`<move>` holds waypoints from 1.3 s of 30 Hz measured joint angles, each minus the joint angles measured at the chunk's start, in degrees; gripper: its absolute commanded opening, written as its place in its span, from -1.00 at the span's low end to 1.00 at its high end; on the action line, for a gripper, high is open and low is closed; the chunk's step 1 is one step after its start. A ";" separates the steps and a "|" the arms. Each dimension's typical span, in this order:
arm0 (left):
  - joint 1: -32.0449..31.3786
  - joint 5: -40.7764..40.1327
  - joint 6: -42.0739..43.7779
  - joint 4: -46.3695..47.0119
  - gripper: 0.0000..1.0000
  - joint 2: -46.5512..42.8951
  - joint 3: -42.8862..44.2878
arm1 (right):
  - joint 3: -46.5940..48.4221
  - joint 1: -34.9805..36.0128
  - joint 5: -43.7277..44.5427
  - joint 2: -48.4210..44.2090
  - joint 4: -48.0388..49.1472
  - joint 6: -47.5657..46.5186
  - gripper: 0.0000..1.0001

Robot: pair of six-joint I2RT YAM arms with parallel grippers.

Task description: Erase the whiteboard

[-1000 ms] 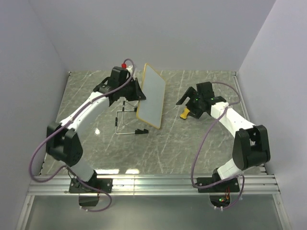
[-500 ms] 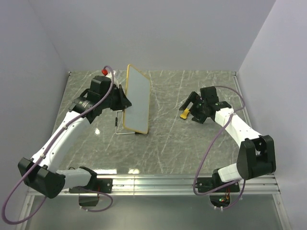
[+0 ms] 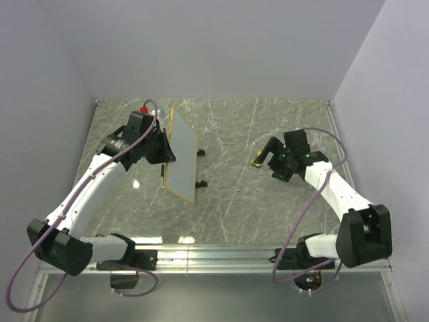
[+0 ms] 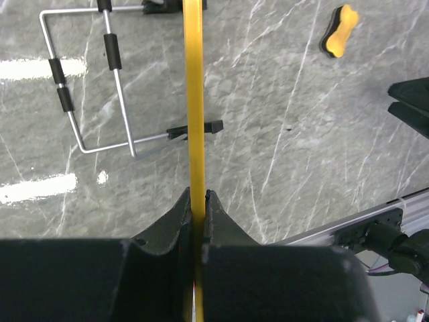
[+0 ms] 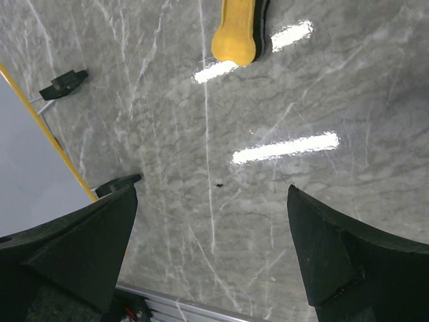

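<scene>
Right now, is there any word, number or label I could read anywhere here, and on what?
None can be read.
The whiteboard shows no writing on its visible face.
The yellow eraser carries no label that I can make out.

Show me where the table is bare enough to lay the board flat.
Bare tabletop lies between the whiteboard and the eraser, and along the near rail. Crowded beside the board: wire stand and left gripper.

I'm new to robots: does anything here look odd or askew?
The whiteboard is tilted on edge, pinched by the left hand at its yellow frame. The yellow eraser lies untouched beside the open right hand.
</scene>
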 measured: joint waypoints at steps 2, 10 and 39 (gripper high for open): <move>0.13 0.00 0.00 -0.42 -0.99 0.72 0.00 | -0.74 -0.13 0.00 -0.83 -0.20 -0.20 0.99; 0.17 0.09 -0.57 0.09 -0.99 3.63 0.00 | -2.32 -0.44 -0.02 -2.21 -0.42 -0.55 0.99; 1.40 -1.53 -1.75 3.98 -0.10 10.69 0.44 | -4.46 -0.96 -0.17 -4.35 -0.90 -1.81 0.99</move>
